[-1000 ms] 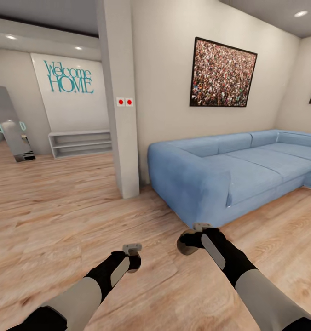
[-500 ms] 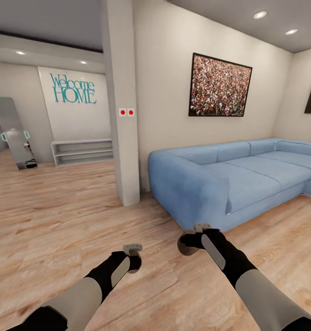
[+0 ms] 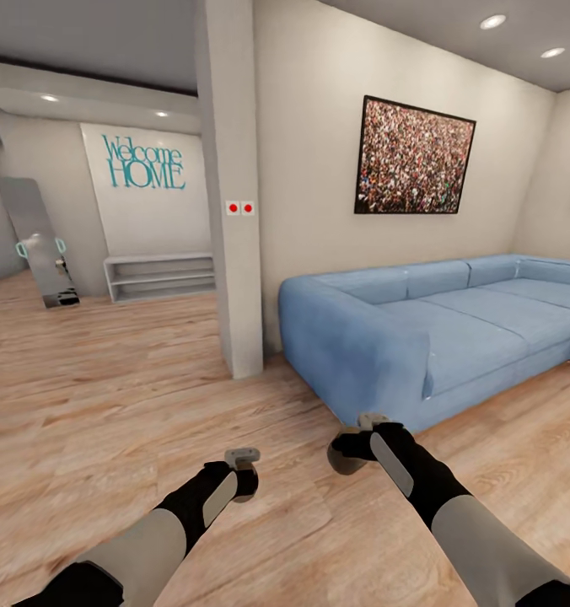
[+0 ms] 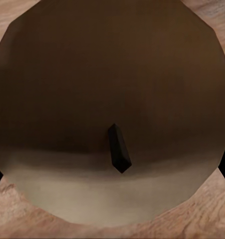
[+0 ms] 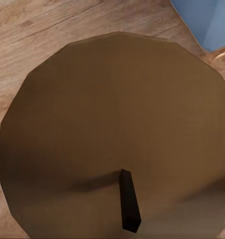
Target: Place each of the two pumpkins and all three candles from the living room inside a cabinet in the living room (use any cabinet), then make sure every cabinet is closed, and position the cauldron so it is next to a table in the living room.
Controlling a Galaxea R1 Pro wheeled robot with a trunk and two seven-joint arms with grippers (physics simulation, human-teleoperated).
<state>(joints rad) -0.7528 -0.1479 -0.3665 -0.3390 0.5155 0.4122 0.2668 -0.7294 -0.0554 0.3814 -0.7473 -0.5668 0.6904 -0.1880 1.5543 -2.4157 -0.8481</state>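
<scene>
A wood floor [image 3: 108, 396] is seen running from near to far, with a long blue sofa [image 3: 437, 329] at the right against a pale wall, a framed picture [image 3: 416, 158] above it, a white pillar [image 3: 233, 185] at centre, and a low white shelf [image 3: 160, 276] far left under the "Welcome HOME" lettering.

Both arms are held low and near. A candle [image 4: 112, 114] is seen end-on at the left gripper [image 3: 244, 472] and a second candle [image 5: 117, 144] at the right gripper [image 3: 352, 447] — brown discs, each with a dark wick. Each appears to be clamped by its gripper, though the fingers themselves are hidden.

The candles are judged light, stiff and smooth-sided — likely to slip if squeezed near an end. A hold across the middle of the cylinder is judged best.
</scene>
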